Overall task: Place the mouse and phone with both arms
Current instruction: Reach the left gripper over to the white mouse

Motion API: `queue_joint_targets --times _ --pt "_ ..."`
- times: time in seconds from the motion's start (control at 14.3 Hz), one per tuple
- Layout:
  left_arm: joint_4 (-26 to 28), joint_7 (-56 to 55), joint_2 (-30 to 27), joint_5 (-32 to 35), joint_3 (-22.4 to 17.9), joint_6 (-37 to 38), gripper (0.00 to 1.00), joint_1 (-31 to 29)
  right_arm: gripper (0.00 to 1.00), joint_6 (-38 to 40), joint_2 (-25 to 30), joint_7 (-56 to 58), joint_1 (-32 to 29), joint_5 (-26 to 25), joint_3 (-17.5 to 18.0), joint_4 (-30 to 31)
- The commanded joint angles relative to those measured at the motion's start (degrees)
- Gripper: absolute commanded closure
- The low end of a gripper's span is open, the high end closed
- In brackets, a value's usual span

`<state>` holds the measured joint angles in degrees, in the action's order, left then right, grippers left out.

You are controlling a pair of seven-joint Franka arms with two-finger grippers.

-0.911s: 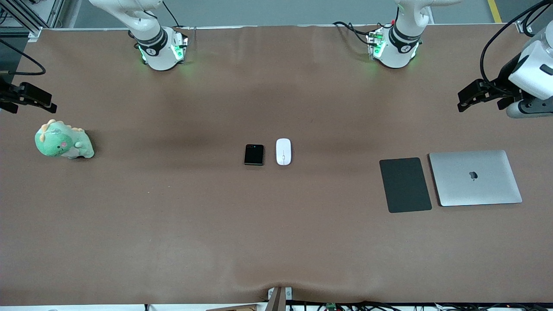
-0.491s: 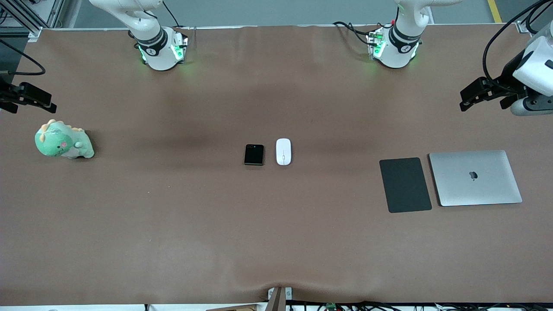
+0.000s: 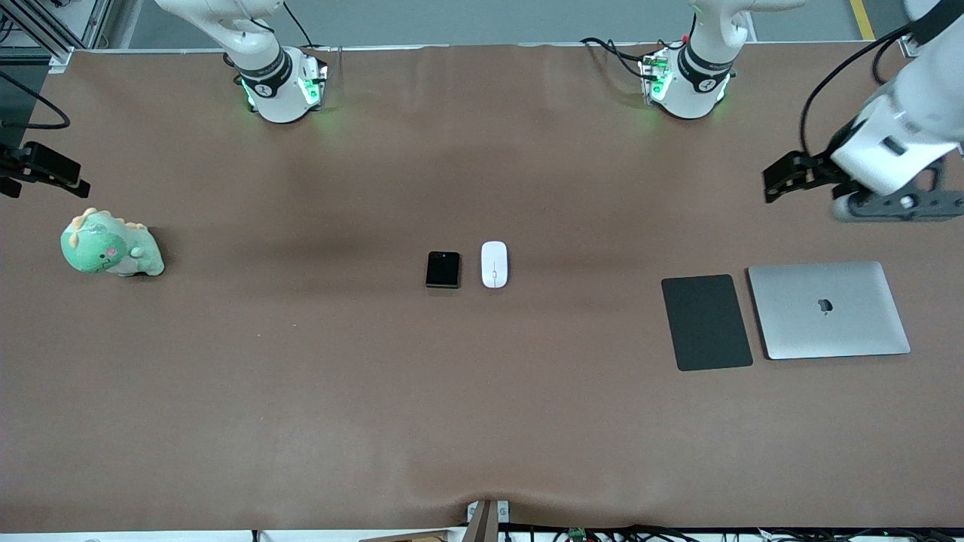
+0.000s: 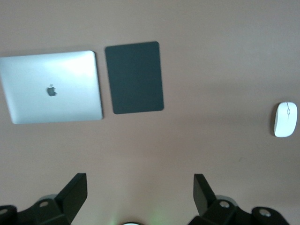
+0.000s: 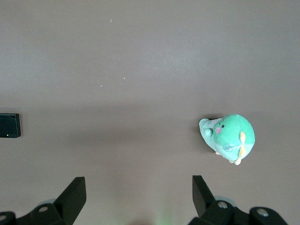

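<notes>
The white oval mouse [image 3: 494, 264] and the small black phone [image 3: 443, 269] lie side by side at the middle of the brown table, the phone toward the right arm's end. My left gripper [image 3: 779, 181] is open and empty, up in the air over the left arm's end of the table; its wrist view shows its fingers [image 4: 75, 190] spread wide and the mouse [image 4: 285, 119] off to one edge. My right gripper [image 3: 53, 172] is open and empty over the right arm's end; its wrist view shows the phone [image 5: 9, 125] at the frame's edge.
A flat black pad [image 3: 706, 322] and a closed silver laptop [image 3: 828, 309] lie side by side toward the left arm's end, also in the left wrist view [image 4: 134, 77]. A green dinosaur plush [image 3: 109, 247] sits under the right gripper's end.
The left arm has swung and its gripper has moved inward toward the table's middle. The right gripper has shifted slightly outward. Mouse and phone have not moved.
</notes>
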<state>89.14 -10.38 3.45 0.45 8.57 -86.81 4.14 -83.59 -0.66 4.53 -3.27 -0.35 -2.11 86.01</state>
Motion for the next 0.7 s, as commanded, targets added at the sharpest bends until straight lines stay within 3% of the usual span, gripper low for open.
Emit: queue_joint_targets --times 0.0,0.63 --pt "-0.9 -4.1 3.75 -0.72 0.83 -1.5 0.0 3.58 0.0 0.19 -1.19 0.4 -1.3 0.7 0.53 -1.72" --pt "0.86 -11.68 13.51 -0.71 0.83 -16.27 0.0 12.81 0.0 1.15 -1.19 0.48 -2.79 1.06 0.53 -1.37"
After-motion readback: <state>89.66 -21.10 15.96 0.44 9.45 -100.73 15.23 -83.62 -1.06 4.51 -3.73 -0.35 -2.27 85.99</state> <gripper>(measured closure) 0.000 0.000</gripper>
